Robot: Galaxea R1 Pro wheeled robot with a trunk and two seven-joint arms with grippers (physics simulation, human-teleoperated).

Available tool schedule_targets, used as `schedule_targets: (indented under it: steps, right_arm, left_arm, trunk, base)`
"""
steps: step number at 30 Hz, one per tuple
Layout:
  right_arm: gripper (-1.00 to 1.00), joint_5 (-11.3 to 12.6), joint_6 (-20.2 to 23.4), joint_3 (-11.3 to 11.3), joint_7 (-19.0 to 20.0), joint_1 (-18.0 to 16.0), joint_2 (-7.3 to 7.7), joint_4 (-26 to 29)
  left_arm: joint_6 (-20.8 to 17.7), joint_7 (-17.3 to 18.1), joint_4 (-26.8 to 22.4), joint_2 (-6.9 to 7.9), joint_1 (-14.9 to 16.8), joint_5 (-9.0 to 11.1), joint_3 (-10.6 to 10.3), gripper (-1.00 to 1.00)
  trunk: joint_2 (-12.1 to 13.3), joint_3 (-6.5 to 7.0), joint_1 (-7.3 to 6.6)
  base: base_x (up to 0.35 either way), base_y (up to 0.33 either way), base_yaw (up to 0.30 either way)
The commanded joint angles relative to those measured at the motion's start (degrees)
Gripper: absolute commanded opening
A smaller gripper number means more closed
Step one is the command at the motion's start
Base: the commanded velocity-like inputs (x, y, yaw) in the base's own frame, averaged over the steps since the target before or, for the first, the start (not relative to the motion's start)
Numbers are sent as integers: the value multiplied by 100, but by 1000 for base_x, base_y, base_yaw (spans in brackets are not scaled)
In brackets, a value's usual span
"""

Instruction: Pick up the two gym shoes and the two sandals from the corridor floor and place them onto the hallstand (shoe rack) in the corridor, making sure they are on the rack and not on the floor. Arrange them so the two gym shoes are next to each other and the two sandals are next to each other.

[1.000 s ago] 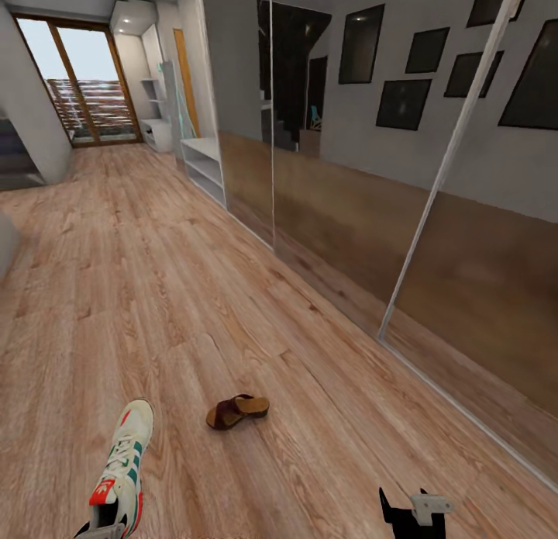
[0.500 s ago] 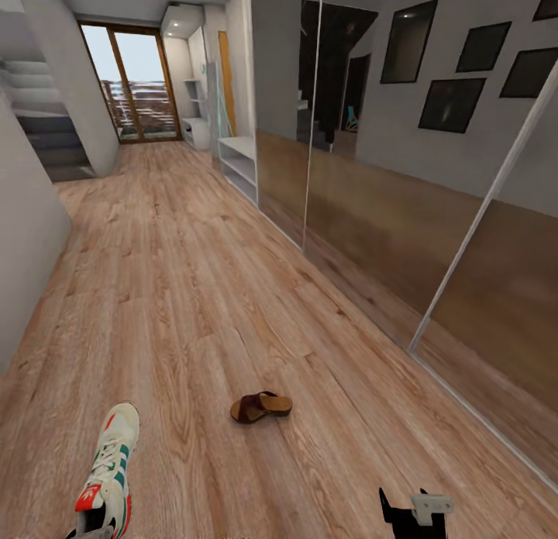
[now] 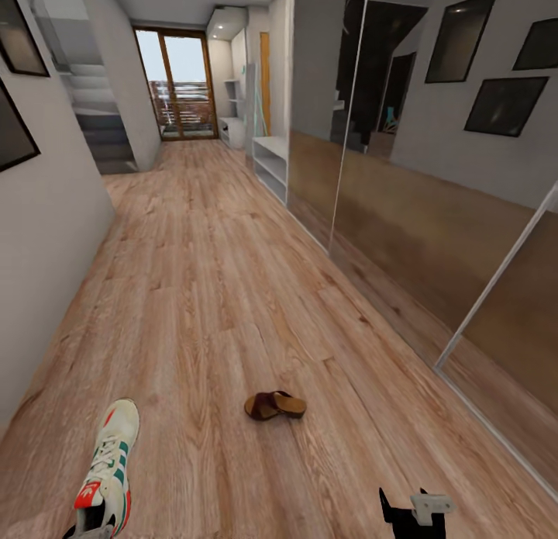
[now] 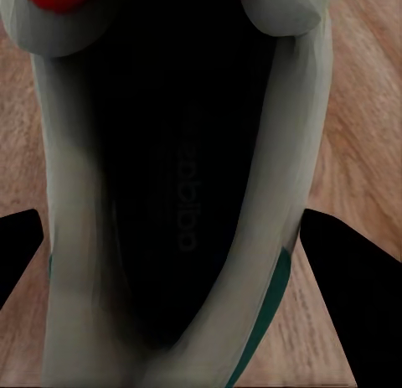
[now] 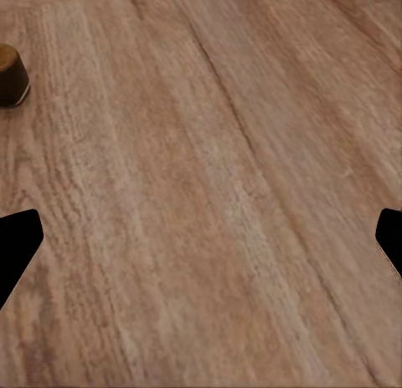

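gym shoe (image 3: 108, 477): one cream sneaker with green stripes and a red tongue patch, low at your left in the head view; the left wrist view looks straight down into its dark opening (image 4: 180, 178).
left gripper (image 4: 180, 262): fingertips stand either side of the shoe at the heel end; you appear to have it clamped, toe pointing away from you.
sandal (image 3: 275, 405): one brown sandal lying flat on the corridor floor (image 3: 217, 291), just ahead and well apart from the sneaker.
right gripper (image 5: 201, 237): fingers spread wide over bare planks, holding nothing; the sandal's edge (image 5: 12, 76) shows near one side.
hallstand (image 3: 271, 167): cannot tell for certain; a pale two-shelf unit stands far down the corridor by the mirrored wall.
step in hand, judged: carrying the sneaker.
advice: keep your grip firm on the heel and drive smoothly so the toe does not swing.
risk: rolling over the sandal; steer around it, or collect it with the free claw.
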State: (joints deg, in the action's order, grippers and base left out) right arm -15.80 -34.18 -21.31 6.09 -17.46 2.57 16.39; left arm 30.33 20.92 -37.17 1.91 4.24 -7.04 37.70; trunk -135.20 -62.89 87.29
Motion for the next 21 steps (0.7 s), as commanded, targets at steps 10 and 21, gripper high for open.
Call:
schedule_targets:
  steps: [10,21]
  right_arm:
    - [100,-20,-19,-51,50,-3,-2,-4]
    - [100,-20,-19,-52,50,-3,-2,-4]
  left_arm:
    - [34,27,0,-6,11,-60,44,-100]
    - [34,26,0,-2,8,-60,45,-100]
  trunk:
    - [-2,-4,-1]
    - [-2,-4,-1]
  base:
    - [0,-266,271]
    - [95,-265,271]
